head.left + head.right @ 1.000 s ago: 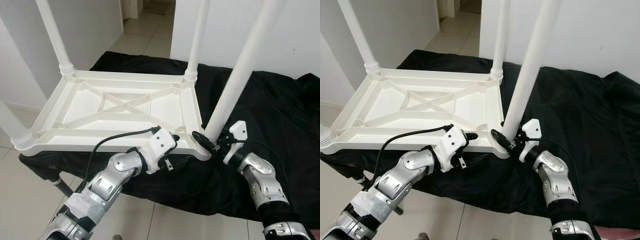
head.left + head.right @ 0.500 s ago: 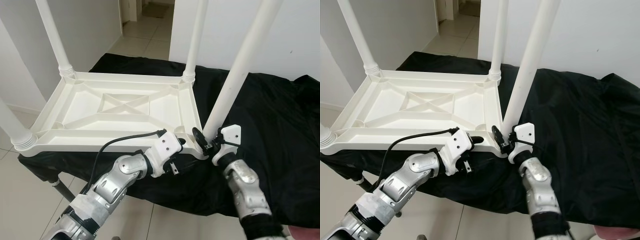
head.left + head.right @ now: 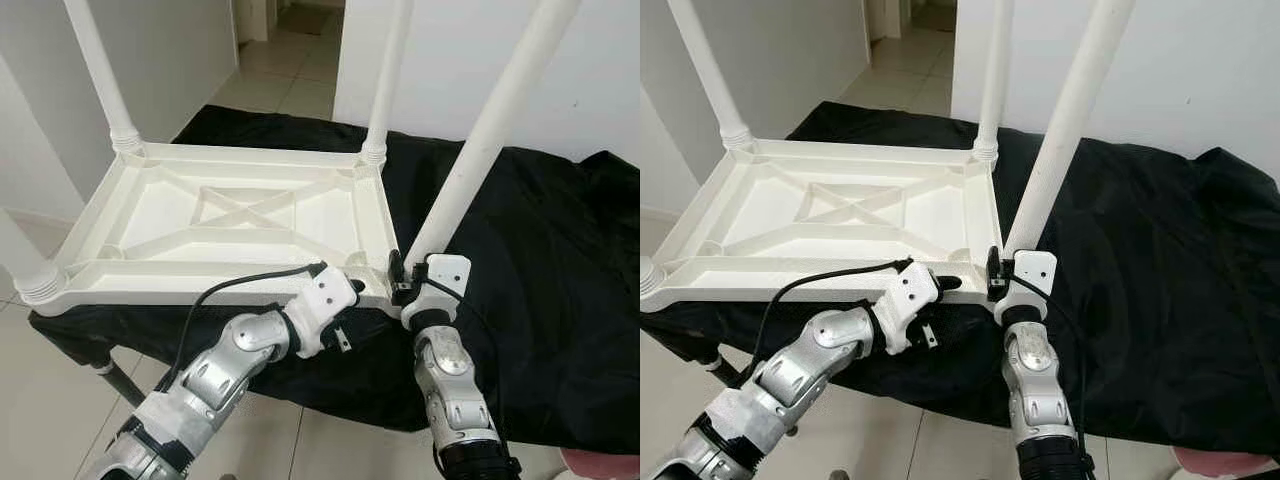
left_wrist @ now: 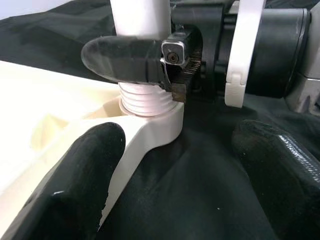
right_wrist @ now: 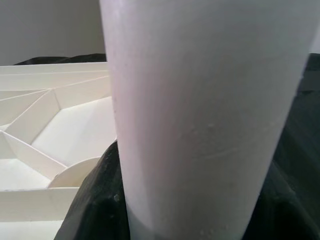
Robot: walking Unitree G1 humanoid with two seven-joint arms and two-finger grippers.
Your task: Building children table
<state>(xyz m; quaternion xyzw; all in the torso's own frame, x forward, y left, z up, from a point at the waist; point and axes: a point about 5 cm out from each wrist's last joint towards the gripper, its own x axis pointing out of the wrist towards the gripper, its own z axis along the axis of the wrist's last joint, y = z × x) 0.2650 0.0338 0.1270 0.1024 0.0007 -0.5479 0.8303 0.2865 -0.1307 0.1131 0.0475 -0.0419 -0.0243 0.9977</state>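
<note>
Fingers of my right gripper (image 3: 402, 278) clench the base of the fourth leg (image 3: 480, 145), whose long axis rises toward one o'clock from the near-right corner socket of the upturned tabletop (image 3: 235, 215), while my left gripper (image 3: 352, 290) waits unclenched at nine o'clock.

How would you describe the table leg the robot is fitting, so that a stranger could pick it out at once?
Start at the upturned white plastic tabletop lying on the black cloth. Go to its near corner on the robot's right, where the right claw grips a white tubular leg at its base. Like the other legs, it leans away from the tabletop.
</note>
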